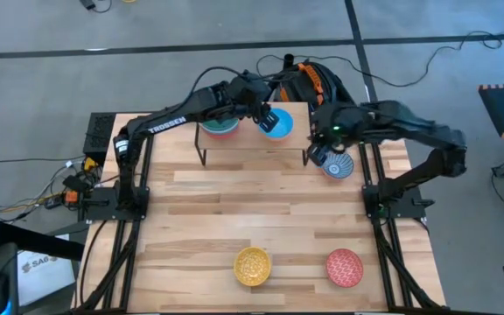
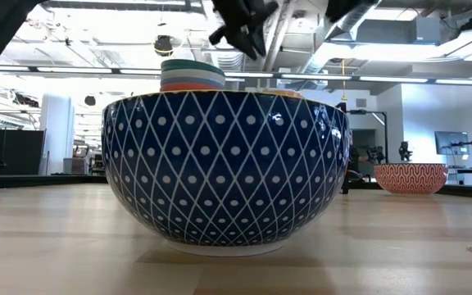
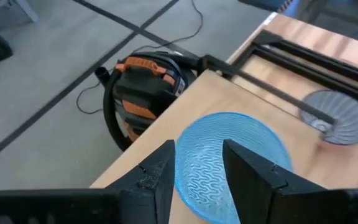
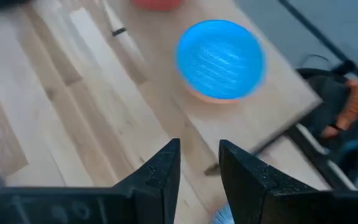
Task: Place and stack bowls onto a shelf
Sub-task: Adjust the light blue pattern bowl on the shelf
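Observation:
The shelf stands at the table's far edge. On its left part sits a stack of bowls with teal on top, also seen in the low view as a stack. A light blue bowl rests on the shelf's right part. My left gripper hangs open just above this bowl, touching nothing. My right gripper is open and empty over the table by the shelf's right end. A blue-and-white bowl sits on the table by the shelf's right leg. The yellow bowl and pink-red bowl stand near the near edge.
An orange and black machine stands on the floor beyond the far edge. A black power strip lies at the far left corner. Both arm stands rise at the table's sides. A dark blue diamond-patterned bowl fills the low view.

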{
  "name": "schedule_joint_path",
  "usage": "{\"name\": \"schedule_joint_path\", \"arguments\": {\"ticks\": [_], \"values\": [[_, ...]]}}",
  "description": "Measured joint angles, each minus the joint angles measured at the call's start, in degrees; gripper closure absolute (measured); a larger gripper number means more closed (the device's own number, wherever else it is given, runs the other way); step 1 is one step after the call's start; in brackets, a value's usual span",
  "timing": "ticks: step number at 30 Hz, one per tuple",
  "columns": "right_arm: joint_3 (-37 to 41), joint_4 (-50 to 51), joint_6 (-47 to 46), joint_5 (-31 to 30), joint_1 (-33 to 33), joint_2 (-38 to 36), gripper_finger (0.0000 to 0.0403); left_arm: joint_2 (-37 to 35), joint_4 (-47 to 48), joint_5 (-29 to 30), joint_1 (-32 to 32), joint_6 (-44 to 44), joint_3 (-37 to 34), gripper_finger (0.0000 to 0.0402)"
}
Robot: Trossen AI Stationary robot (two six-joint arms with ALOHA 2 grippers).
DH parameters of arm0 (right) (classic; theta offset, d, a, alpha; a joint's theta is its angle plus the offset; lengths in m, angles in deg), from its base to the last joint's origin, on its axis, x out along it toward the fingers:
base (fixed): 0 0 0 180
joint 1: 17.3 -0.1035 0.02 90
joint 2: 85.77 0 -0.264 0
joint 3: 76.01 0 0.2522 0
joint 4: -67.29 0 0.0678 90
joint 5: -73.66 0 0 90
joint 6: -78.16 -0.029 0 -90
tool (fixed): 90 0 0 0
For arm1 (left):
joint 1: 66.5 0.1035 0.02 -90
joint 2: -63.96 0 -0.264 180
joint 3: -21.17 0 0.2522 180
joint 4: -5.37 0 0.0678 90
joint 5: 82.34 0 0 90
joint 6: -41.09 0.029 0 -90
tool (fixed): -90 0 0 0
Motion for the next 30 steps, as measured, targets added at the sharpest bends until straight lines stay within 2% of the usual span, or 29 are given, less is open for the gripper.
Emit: {"name": "schedule_joint_path", "arguments": {"ticks": [3, 6, 11, 14, 17, 25, 30], "values": [[7.70, -9.32, 2.73, 5.29, 2.24, -1.06, 0.0280, -0.77, 5.24, 0.00, -1.26, 0.24, 4.89, 0.0280], [15.09, -19.33, 4.72, 10.99, 4.49, -1.46, 0.0294, -3.40, 8.20, 0.84, -2.71, -0.17, 5.73, 0.0280], [25.94, -34.45, 5.88, 17.54, 8.02, -1.01, 0.0316, -7.55, 16.43, 7.09, -5.82, -3.92, 5.75, 0.0280], [30.06, -40.15, 5.99, 20.82, 10.38, 0.61, 0.0321, -8.46, 20.19, 10.28, -8.69, -6.46, 5.49, 0.0280], [31.90, -43.50, 6.13, 23.57, 12.19, 2.87, 0.0322, -8.50, 23.11, 12.80, -11.28, -9.02, 5.47, 0.0280], [32.49, -47.74, 10.26, 24.62, 13.85, 9.03, 0.0322, -8.50, 30.50, 16.91, -14.55, -16.04, 5.45, 0.0280], [32.45, -48.53, 9.55, 25.23, 13.85, 8.88, 0.0322, -8.83, 36.38, 17.91, -15.38, -20.52, 5.43, 0.0280]]}}
